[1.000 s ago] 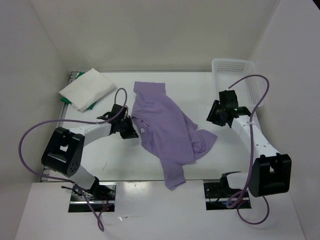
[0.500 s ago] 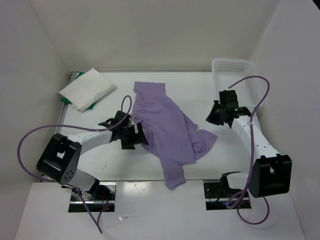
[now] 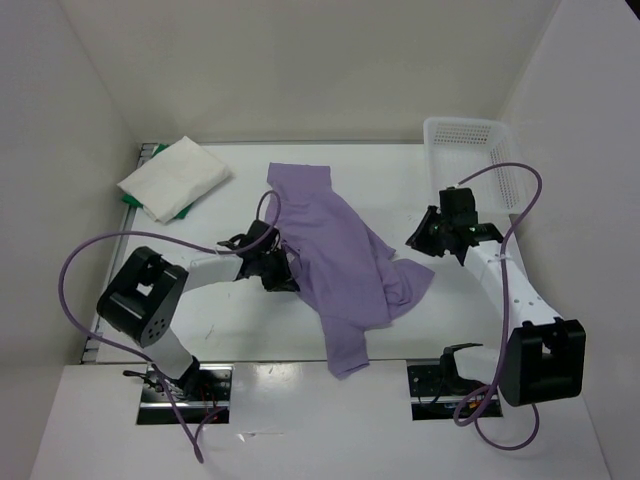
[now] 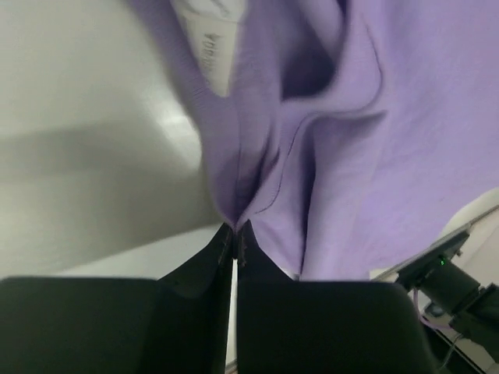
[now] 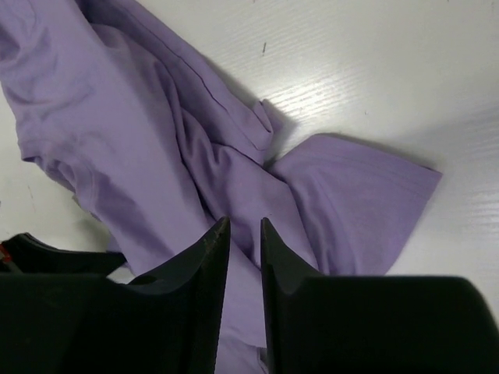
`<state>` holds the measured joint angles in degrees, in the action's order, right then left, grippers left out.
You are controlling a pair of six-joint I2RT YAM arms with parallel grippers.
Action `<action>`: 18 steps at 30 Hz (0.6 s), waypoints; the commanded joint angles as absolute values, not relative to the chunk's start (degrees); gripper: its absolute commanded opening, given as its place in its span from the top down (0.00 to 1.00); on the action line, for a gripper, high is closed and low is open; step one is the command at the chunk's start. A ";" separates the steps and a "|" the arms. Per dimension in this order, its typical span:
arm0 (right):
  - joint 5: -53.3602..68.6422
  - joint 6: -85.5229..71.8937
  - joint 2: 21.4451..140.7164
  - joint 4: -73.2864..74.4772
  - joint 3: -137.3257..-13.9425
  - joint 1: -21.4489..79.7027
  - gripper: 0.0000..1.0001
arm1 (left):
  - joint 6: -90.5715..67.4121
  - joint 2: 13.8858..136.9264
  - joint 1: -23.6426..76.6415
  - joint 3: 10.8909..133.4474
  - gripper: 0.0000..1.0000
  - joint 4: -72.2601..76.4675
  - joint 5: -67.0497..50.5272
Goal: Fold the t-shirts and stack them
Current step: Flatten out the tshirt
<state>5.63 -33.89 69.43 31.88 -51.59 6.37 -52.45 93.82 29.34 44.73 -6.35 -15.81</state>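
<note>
The lavender t-shirt lies crumpled across the middle of the table. My left gripper is at its left edge, shut on a pinch of the lavender cloth right at the fingertips. My right gripper hovers over the shirt's right side. Its fingers stand a narrow gap apart with nothing between them, above the bunched sleeve. The white t-shirt lies folded at the back left on top of the green t-shirt, of which only edges show.
A white lattice basket stands at the back right against the wall. White walls close in the table on three sides. Purple cables loop off both arms.
My left gripper has moved right to the lavender shirt's left edge and now pinches the cloth. My right gripper has shifted slightly left toward the shirt.
</note>
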 commanded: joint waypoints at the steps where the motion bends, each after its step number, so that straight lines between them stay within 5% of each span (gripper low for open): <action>1: 4.92 -35.68 68.55 29.00 -50.63 6.33 0.72 | -48.62 92.92 24.98 48.77 1.00 -7.64 -13.10; 8: 6.06 -39.89 71.28 25.85 -46.77 7.47 0.63 | -40.34 91.14 4.86 54.14 1.00 -11.51 -13.10; 18: -1.83 -46.49 70.32 25.14 -41.32 8.61 0.53 | -37.71 91.67 -5.96 55.99 1.00 -11.51 -12.57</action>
<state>3.44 -43.18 72.99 27.68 -42.48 8.14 -40.23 93.14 -1.91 53.76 -11.49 -13.15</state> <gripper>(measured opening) 0.468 0.014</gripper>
